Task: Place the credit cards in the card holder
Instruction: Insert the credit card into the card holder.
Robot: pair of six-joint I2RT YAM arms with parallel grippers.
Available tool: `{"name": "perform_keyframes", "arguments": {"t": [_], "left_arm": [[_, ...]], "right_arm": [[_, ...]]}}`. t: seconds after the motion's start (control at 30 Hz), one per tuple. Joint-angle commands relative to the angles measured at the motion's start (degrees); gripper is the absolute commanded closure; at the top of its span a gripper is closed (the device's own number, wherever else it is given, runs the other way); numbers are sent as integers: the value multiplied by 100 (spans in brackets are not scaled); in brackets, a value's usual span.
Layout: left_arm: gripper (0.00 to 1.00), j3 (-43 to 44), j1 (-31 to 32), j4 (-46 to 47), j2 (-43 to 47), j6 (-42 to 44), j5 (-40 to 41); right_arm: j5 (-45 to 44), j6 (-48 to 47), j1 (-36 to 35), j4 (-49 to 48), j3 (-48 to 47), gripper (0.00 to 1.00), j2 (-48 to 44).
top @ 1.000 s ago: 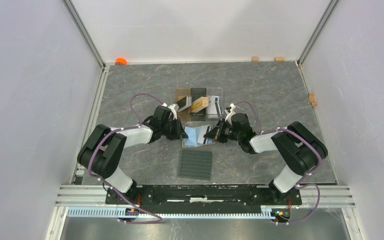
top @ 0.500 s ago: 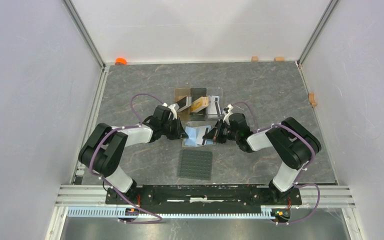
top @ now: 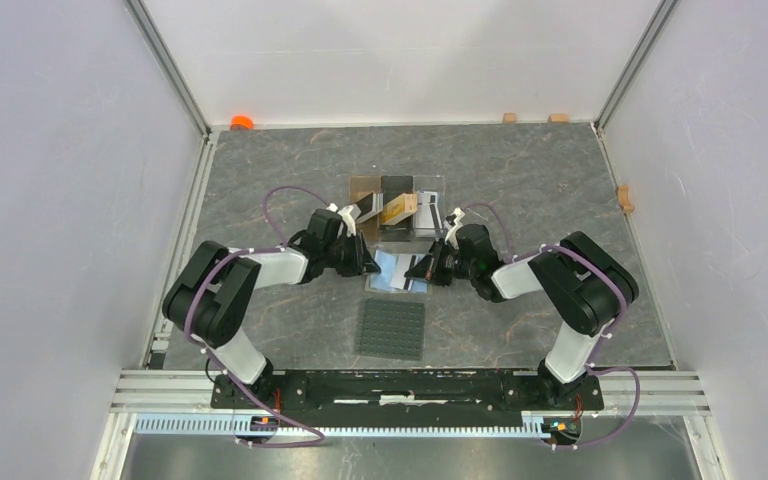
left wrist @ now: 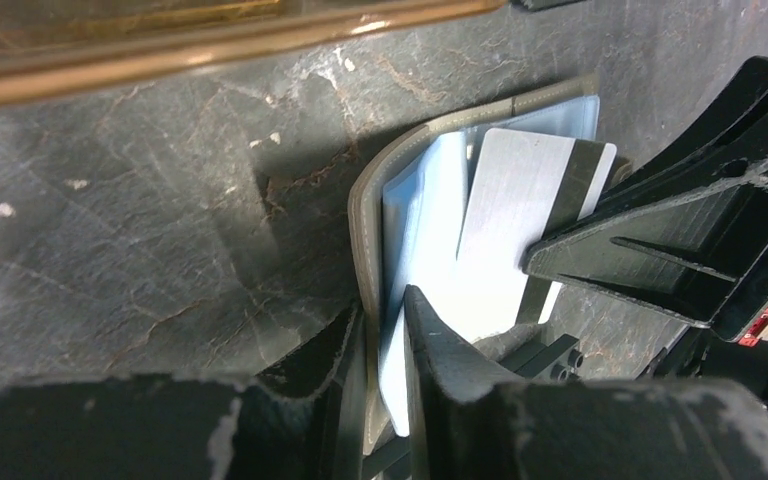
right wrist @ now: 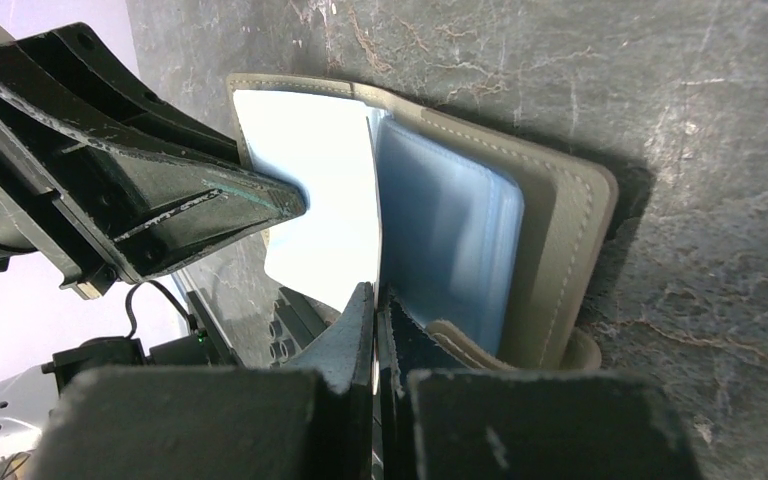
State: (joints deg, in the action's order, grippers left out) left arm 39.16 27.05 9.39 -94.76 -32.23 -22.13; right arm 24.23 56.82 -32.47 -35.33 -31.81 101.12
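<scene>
The card holder (top: 397,272) lay open on the table (top: 520,170), just in front of the clear stand (top: 432,186). My left gripper (left wrist: 385,312) pinched its left cover and a clear pocket. My right gripper (right wrist: 375,298) was clamped on the white-silver card (right wrist: 320,190), held edge-on over the pockets. The studded mat (top: 392,328) lay nearer my bases.

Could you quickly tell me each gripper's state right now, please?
Left gripper: closed on the card holder's edge.
Right gripper: closed on the white-silver card.
</scene>
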Motion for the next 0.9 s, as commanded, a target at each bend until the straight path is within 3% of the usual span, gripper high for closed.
{"name": "perform_keyframes", "arguments": {"t": [0.0,0.37,0.5,0.87], "left_arm": [[72,163,12,130,-220,208,22],[44,175,-50,-532,337,263,569],[48,62,-51,-728,490,229,735],[75,-70,-55,-323,251,147,449]], "right_arm": [[12,-27,-31,264,47,100,162],[-289,-59,-31,674,71,100,162],[-281,-75,-31,727,61,100,169],[-37,-143,-40,942,62,100,189]]}}
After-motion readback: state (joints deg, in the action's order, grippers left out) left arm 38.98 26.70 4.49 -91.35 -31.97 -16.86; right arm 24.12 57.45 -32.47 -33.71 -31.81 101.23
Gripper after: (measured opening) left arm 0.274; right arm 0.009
